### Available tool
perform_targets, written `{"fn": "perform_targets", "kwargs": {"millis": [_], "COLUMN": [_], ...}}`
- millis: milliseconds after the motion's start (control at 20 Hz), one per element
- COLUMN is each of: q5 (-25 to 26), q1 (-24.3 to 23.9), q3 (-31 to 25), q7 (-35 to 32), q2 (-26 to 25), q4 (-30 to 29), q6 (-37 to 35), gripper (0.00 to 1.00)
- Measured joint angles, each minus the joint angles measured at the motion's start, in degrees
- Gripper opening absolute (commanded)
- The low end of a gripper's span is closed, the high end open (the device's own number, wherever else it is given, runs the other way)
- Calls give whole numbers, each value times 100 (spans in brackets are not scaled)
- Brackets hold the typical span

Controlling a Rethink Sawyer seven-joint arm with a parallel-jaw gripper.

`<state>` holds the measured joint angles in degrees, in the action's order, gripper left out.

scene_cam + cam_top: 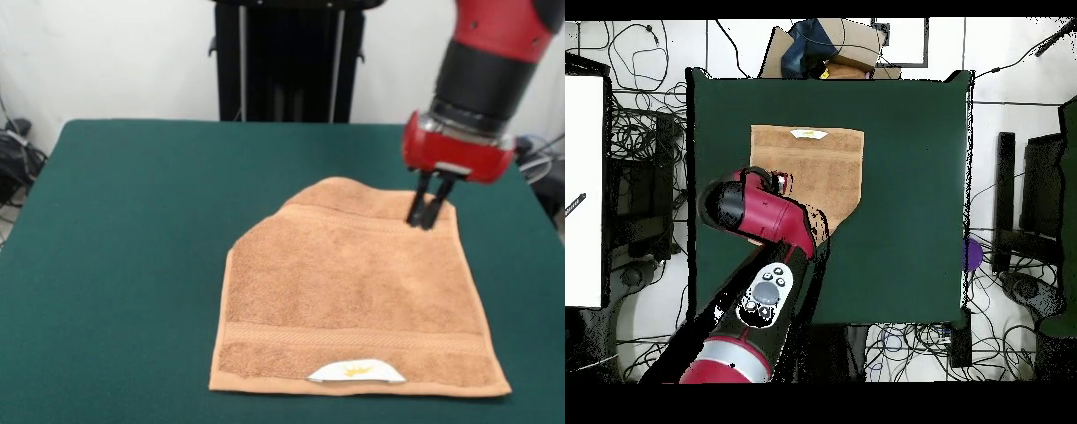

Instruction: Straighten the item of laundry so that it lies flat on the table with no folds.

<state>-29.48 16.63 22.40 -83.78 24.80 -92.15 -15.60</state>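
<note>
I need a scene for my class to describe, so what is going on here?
A red robot arm is working on a tan towel spread on a green table. Its gripper, fingers close together, points down at the towel's far edge, near a corner. The towel lies mostly flat, but the other far corner looks folded in, so that side runs slanted. A white label sits at the near edge.

From my front camera I see a plain white wall (106,53) filling the upper part of the frame, with a black pedestal column (287,62) standing against it at top centre. Dark cables (18,155) hang at the left edge. From overhead, the pale floor (625,60) is strewn with black cables (645,150) on every side. At top centre sits what may be a cardboard box (850,45); dark equipment (1030,200) lines the right edge.
</note>
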Motion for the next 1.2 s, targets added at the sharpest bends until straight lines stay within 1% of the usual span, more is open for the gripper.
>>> {"fn": "perform_targets", "kwargs": {"millis": [200, 400, 700, 800, 950, 1050, 1200], "q5": [655, 1153, 1898, 2234, 2524, 2764, 3008], "q1": [-256, -525, -1038, -1275, -1518, -1828, -2398], "q3": [1, -2, -23, -37, -94, -276, -782], "q7": [0, 0, 0, 0, 0, 0, 0], "q2": [-120, -70, 200, 323, 454, 615, 840], "q4": [-17, -137, -403, -486, -552, -675, -891], "q6": [-17, -15, -18, -17, -14, -2, 138], "gripper": [0, 0, 0, 0, 0, 0, 0]}}
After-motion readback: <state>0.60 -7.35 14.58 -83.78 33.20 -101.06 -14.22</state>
